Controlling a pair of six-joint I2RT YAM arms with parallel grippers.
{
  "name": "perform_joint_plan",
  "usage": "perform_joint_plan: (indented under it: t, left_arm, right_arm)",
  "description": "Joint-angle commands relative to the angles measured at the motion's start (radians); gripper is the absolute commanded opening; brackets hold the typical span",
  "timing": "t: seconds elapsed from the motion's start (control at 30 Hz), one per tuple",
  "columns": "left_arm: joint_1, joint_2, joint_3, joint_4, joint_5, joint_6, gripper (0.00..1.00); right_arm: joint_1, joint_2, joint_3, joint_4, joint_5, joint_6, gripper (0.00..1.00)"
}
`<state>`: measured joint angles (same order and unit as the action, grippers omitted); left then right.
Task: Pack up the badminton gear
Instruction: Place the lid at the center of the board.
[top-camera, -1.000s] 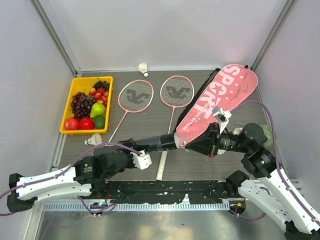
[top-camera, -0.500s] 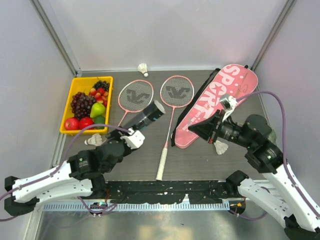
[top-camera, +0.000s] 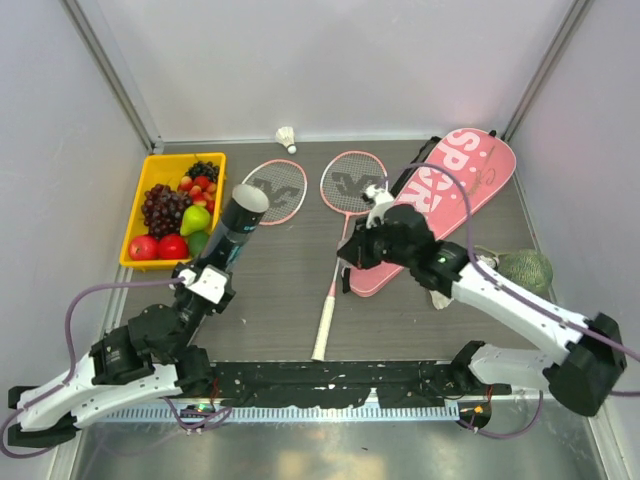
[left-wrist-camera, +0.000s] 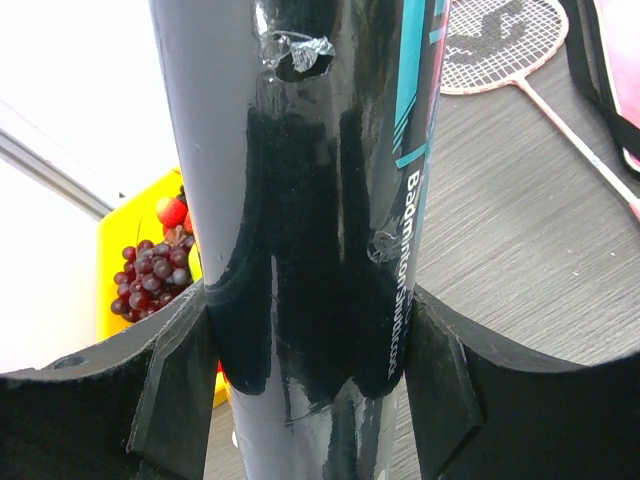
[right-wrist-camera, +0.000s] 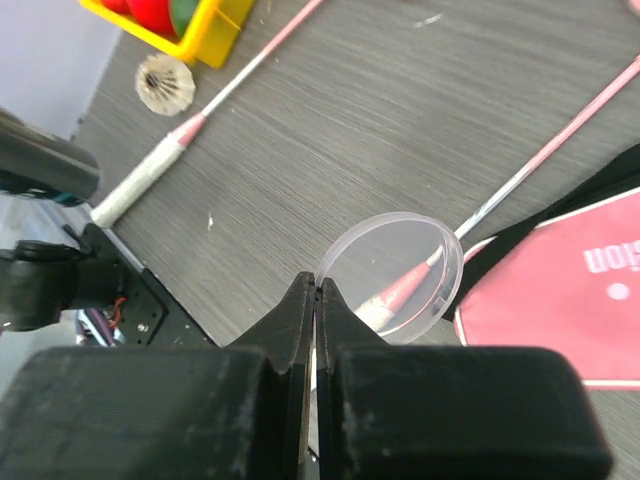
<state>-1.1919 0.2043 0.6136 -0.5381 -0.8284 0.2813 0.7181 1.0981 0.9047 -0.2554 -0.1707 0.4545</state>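
My left gripper (top-camera: 207, 283) is shut on the long dark tube (top-camera: 233, 228) and holds it tilted upright by the tray, open end up. In the left wrist view the tube (left-wrist-camera: 320, 200) fills the gap between the fingers (left-wrist-camera: 440, 350). My right gripper (right-wrist-camera: 316, 290) is shut on the rim of a clear round lid (right-wrist-camera: 395, 278), above a racket shaft; in the top view it (top-camera: 350, 257) is left of the pink SPORT bag (top-camera: 440, 195). Two pink rackets (top-camera: 272, 190) (top-camera: 352, 182) lie flat. White shuttlecocks lie at the back (top-camera: 287, 135), by the right arm (top-camera: 438, 297) and near a racket handle (right-wrist-camera: 165, 83).
The yellow fruit tray (top-camera: 137, 210) stands at the left, close to the raised tube. The green netted ball (top-camera: 526, 268) lies at the right beside the right arm. Walls close the left, back and right sides.
The tube and the right gripper have come apart. My left arm swung the tube left and tipped it upright near the tray. My right gripper moved left off the bag with the clear lid.
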Motion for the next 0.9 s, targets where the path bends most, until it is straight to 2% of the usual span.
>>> perform_joint_plan:
  t: [0.0,0.3,0.57,0.7,0.77,0.87]
  left_arm:
    - [0.000,-0.019,-0.006,0.089,-0.041,0.027,0.00]
    - [0.000,-0.002,0.005,0.070,-0.003,0.015,0.00]
    - [-0.002,-0.016,0.006,0.070,0.002,0.009,0.00]
    - [-0.002,-0.023,0.003,0.075,0.000,0.010,0.00]
    - [-0.002,-0.023,0.000,0.076,0.003,0.012,0.00]
    - [-0.002,-0.017,0.000,0.073,0.005,0.013,0.00]
  right_arm:
    - [0.075,0.143,0.043,0.125,0.134,0.032,0.05]
    - [0.168,0.506,0.186,0.170,0.207,0.059,0.05]
    - [0.202,0.684,0.299,0.157,0.229,0.058,0.06]
    - [0.204,0.724,0.306,0.147,0.261,0.072,0.11]
    - [0.204,0.732,0.303,0.145,0.264,0.078,0.18]
    - [0.204,0.714,0.298,0.139,0.270,0.078,0.34]
